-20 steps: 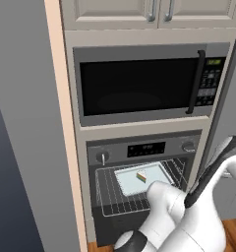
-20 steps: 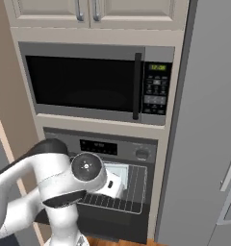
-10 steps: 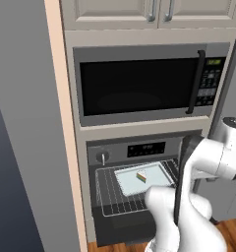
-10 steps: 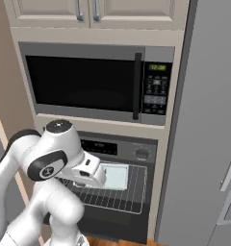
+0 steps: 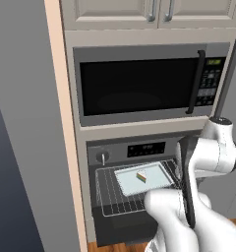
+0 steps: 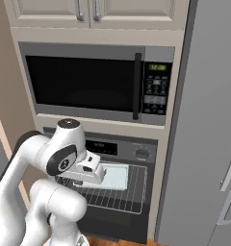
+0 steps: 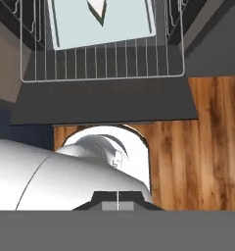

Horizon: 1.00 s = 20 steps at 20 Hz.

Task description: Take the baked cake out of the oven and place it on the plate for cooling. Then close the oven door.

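Since a second ago the arm has swung upward, its elbow now level with the oven (image 5: 134, 147) controls. Nearest, the hand view shows the gripper (image 7: 118, 194) clenched on nothing, pointing down over the lowered oven door (image 7: 105, 105) and wood floor (image 7: 207, 147). Beyond, the cake (image 5: 141, 175) sits mid-tray (image 5: 139, 179) on the pulled-out wire rack (image 5: 115, 199); the right base view has the cake hidden behind the gripper.
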Available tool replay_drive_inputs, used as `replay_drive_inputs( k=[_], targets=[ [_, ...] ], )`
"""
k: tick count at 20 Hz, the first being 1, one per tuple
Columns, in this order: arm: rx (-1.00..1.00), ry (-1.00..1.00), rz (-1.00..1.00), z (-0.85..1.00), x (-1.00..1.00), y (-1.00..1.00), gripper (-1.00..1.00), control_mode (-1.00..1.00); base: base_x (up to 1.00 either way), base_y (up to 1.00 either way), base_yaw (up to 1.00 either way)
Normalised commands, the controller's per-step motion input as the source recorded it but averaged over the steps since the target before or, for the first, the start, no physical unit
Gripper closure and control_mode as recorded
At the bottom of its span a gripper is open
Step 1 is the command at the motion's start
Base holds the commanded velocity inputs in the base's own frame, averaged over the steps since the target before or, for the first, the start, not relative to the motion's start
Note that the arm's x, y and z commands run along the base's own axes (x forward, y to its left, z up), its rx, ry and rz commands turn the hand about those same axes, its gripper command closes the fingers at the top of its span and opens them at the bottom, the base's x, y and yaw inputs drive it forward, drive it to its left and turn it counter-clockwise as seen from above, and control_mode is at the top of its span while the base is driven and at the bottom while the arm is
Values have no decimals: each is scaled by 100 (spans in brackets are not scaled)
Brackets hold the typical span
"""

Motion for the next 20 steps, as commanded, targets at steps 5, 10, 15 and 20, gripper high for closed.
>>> replay_drive_inputs(
  k=[5,10,15,20],
  targets=[
    [0,-10,6,-63,20,59,100,-100,0,0,0],
    [0,-20,6,-69,10,49,-100,-100,0,0,0],
    [0,-12,0,-45,14,10,-100,-100,0,0,0],
    [0,-31,0,-29,1,0,-100,-100,0,0,0]
  ],
)
